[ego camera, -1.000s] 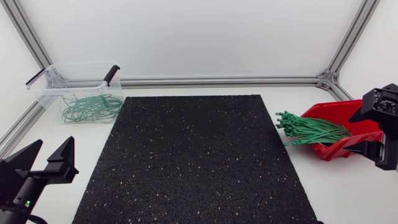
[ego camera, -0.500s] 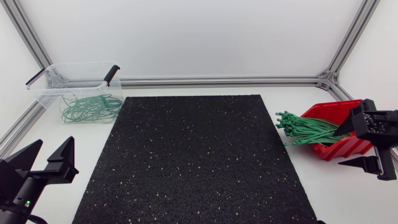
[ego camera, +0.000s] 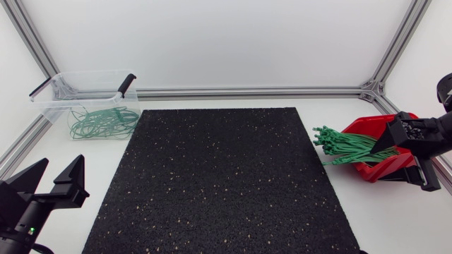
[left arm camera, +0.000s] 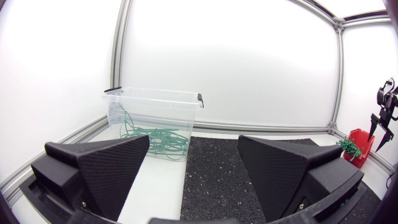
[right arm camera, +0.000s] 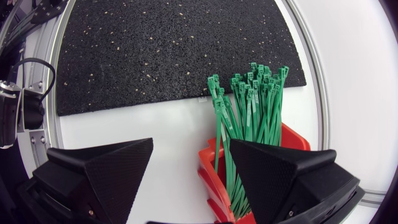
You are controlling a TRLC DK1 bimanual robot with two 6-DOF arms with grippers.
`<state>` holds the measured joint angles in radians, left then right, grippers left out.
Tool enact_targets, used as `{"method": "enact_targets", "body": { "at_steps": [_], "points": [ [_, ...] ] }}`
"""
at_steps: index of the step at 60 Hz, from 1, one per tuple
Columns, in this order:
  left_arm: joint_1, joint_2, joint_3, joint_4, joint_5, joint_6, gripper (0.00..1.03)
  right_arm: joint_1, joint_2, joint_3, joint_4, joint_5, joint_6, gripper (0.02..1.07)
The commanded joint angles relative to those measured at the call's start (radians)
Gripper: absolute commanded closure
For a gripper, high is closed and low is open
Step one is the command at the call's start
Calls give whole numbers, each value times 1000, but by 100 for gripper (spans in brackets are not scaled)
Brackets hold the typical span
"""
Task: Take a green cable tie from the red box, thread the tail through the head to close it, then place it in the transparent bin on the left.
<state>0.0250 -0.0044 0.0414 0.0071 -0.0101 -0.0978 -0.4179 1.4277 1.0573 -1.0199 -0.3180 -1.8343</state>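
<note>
Hovering over the red box (ego camera: 374, 171) at three o'clock of the rubber mat (ego camera: 219, 176), the right gripper (ego camera: 411, 155) is spread wide, likely to straddle one of the green cable ties (ego camera: 349, 147); the left gripper (ego camera: 51, 182) rests released at seven o'clock.

My right pincer (ego camera: 392, 162) hangs spread over the red plastic box (ego camera: 371, 127). Its bundle of green cable ties (ego camera: 349, 148) fans out toward the black speckled rubber mat (ego camera: 219, 176). My left pincer (ego camera: 63, 161) is held open above the white surface (ego camera: 395, 219), well short of the clear plastic bin (ego camera: 49, 106).

Bunch of straight green cable ties (ego camera: 349, 149) sticking out of the tilted red box (ego camera: 385, 149), heads toward the mat, clear bin (ego camera: 86, 92) holding looped green ties (ego camera: 102, 121)
</note>
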Motion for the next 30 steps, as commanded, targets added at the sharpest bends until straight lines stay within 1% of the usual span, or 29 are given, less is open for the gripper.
{"method": "enact_targets", "body": {
  "at_steps": [1,6,12,19,25,30],
  "points": [
    [-4,-6,-40,-16,-7,-11,4,13,33,40,-26,-4,-26,23],
    [-5,-6,-40,-18,-7,-11,4,27,51,55,-28,-3,-23,30],
    [-7,-6,-40,-18,-7,-11,4,45,69,59,-22,2,-13,31],
    [-8,-6,-40,-18,-7,-11,4,71,77,49,-9,10,1,46],
    [-8,-6,-40,-16,-7,-11,4,91,79,21,40,22,24,57],
    [-8,-6,-40,-18,-7,-11,4,100,80,0,76,33,32,58]
  ]
}}
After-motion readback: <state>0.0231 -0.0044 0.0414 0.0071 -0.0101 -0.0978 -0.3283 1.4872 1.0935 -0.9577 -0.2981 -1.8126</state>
